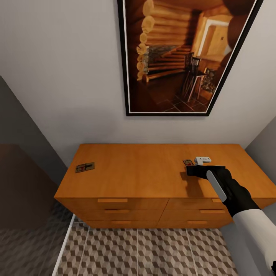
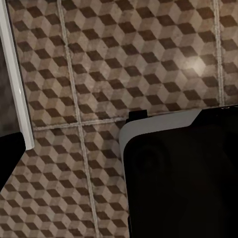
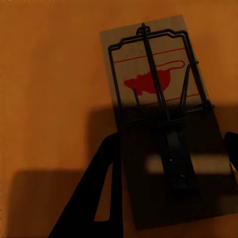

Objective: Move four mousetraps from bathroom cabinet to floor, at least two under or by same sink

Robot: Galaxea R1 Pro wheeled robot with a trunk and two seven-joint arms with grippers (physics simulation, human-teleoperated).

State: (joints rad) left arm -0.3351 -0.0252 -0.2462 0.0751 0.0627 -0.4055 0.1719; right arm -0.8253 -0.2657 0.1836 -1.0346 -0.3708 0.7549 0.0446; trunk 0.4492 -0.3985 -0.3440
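Head high; wrists close, downward.

No words, brands or nos. readable anywhere. Only mark: a red rat-shaped print w/ thin red lines on the mousetrap (image 3: 163,114) board, seen close from the right wrist cam. The 2nd trap (image 1: 84,167) on the cabinet (image 1: 145,172) shows a red speck, too small to read.

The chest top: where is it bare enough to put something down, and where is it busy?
The cabinet top is bare across its wide middle, between the left mousetrap and my right gripper. It is crowded at the right end, where that gripper hangs over a second mousetrap beside a small white object.
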